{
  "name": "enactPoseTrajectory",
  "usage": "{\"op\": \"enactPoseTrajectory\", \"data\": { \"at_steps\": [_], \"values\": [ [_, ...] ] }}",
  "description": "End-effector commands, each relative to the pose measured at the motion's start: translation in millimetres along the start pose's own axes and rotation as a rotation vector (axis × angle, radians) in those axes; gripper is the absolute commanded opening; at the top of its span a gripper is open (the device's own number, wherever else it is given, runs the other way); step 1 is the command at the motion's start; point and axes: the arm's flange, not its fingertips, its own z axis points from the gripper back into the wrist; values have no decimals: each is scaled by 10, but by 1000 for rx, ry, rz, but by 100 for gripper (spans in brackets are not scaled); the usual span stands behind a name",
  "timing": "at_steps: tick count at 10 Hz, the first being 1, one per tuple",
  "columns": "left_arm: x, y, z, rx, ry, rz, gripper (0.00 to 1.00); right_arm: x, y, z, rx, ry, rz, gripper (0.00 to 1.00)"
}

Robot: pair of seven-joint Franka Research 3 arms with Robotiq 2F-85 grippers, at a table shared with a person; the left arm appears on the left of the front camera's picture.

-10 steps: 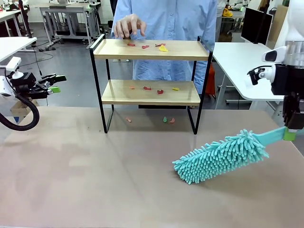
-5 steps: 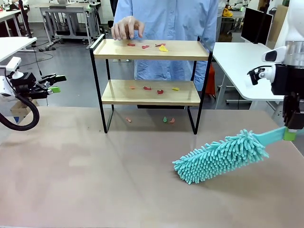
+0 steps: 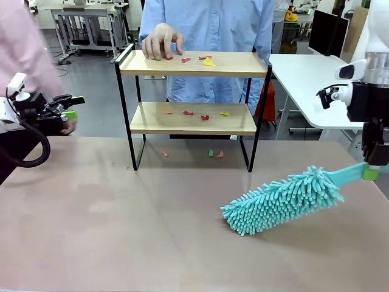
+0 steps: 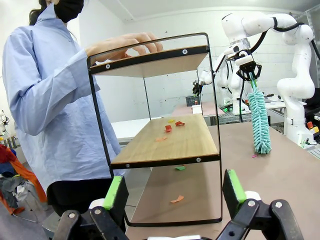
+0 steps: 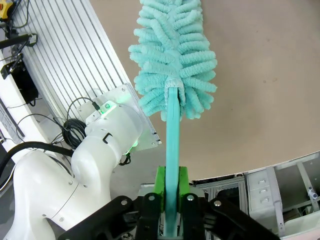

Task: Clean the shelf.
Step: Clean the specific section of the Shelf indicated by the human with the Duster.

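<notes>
Front view: person's hand [image 3: 161, 41], scraps [image 3: 186, 60] on shelf [image 3: 234, 64]; duster [image 3: 282, 199] apart

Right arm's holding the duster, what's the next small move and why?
Probably raise the duster and carry it toward the shelf's top board: the right hand clamps its handle, its head sits low at the table, and scraps lie on both boards.

Fluffy chenille duster [image 3: 282, 199], smooth plastic handle [image 5: 171, 150]; beyond it, the shelf [image 3: 234, 63]: matt pale wood boards, thin black metal frame.
</notes>
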Motion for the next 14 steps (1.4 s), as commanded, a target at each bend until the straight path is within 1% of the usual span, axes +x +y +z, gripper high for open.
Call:
{"op": "enactPoseTrajectory", "data": {
  "at_steps": [1, 9, 10, 11, 12, 13, 14],
  "values": [
    [36, 4, -3, 0, 3, -11, 100, -34, 14, 4, 2, -3, 1, 13],
    [36, 4, -3, 0, 3, -11, 100, 0, 0, 0, 0, 0, 0, 13],
    [36, 4, -3, 0, 3, -11, 100, 22, 87, 92, 1, -29, -13, 13],
    [36, 4, -3, 0, 3, -11, 100, 32, 208, 230, -7, -81, -21, 13],
    [36, 4, -3, 0, 3, -11, 100, 26, 391, 425, -8, -147, -14, 13],
    [36, 4, -3, 0, 3, -11, 100, 45, 577, 623, 9, -197, -58, 13],
    [36, 4, -3, 0, 3, -11, 100, 64, 764, 810, 23, -238, -73, 13]
  ]
}}
